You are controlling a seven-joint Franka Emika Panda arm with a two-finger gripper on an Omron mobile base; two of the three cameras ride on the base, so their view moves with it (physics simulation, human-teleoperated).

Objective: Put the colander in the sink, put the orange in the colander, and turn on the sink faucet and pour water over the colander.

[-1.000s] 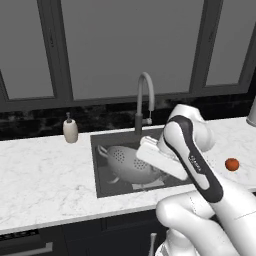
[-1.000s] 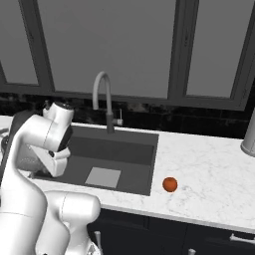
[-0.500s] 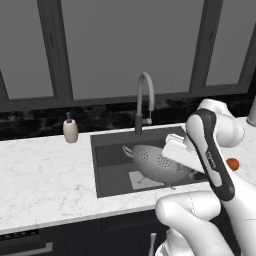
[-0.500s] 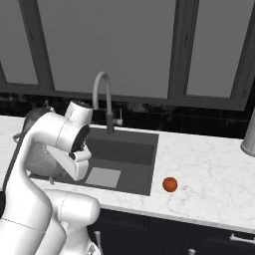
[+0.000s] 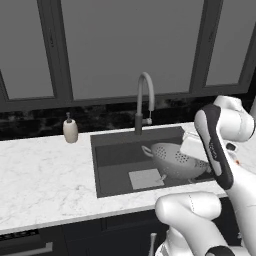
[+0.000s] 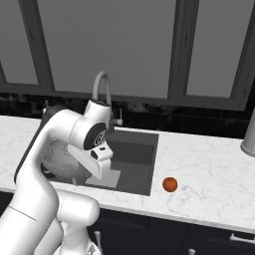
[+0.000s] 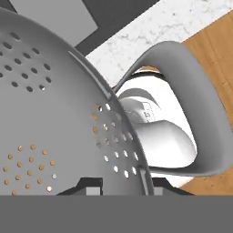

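Gripping the colander [image 5: 177, 160] rim, the pincer [image 7: 123, 184] holds it tilted, empty, over the sink [image 5: 115, 160]; orange [image 6: 170, 184] on tabletop [image 6: 209, 169].

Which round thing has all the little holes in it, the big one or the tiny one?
The big grey colander, held tilted over the sink, has the holes. The tiny round orange is smooth and sits on the counter.

Orange [image 6: 170, 184] on counter [image 6: 214, 164], right of sink [image 6: 144, 164].

A beige soap dispenser [image 5: 70, 131] stands upright on the white marble counter [image 5: 45, 180].
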